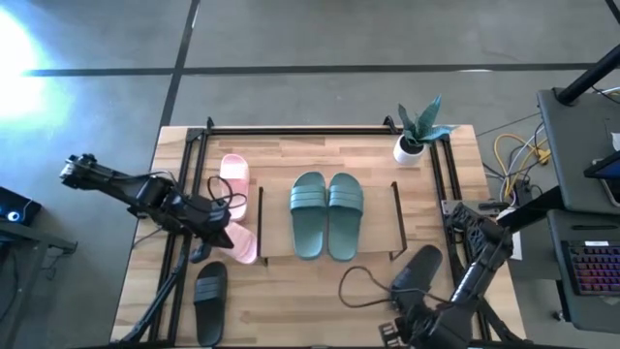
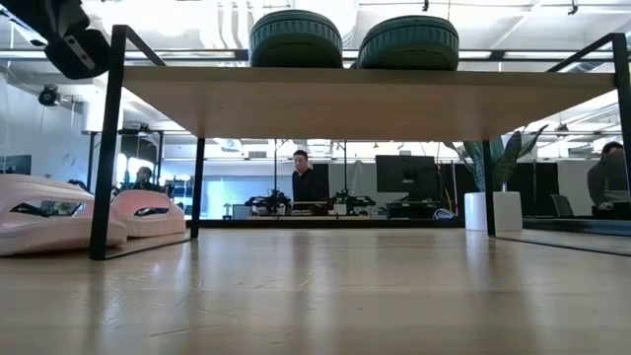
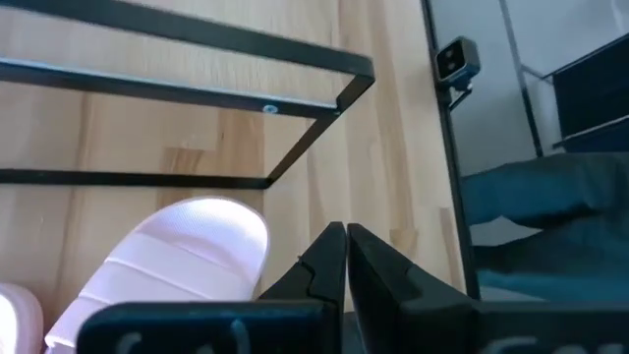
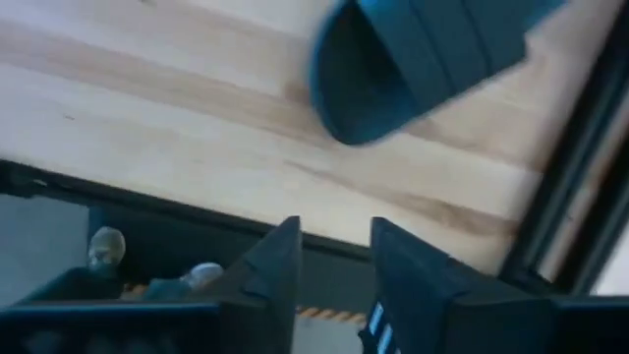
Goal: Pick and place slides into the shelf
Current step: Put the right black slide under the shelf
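Observation:
The shelf (image 1: 279,237) stands mid-table, and two teal slides (image 1: 326,215) lie side by side on its board; the low view shows them on top (image 2: 296,39). Left of the shelf, two pink slides (image 1: 233,177) (image 1: 243,244) rest soles down on the table. One black slide (image 1: 209,299) lies at the near left and another (image 1: 419,270) at the near right. My left gripper (image 3: 346,258) is shut with nothing in it, and hovers over the nearer pink slide (image 3: 177,270). Near the table's front edge, just short of the right black slide (image 4: 423,59), my right gripper (image 4: 334,261) stands open and points down.
A potted plant (image 1: 415,136) stands at the table's far right corner. A black cable loop (image 1: 360,287) lies near the right black slide. The large table's black frame rails (image 1: 291,129) run along its edges. People sit in the room beyond the table (image 2: 304,177).

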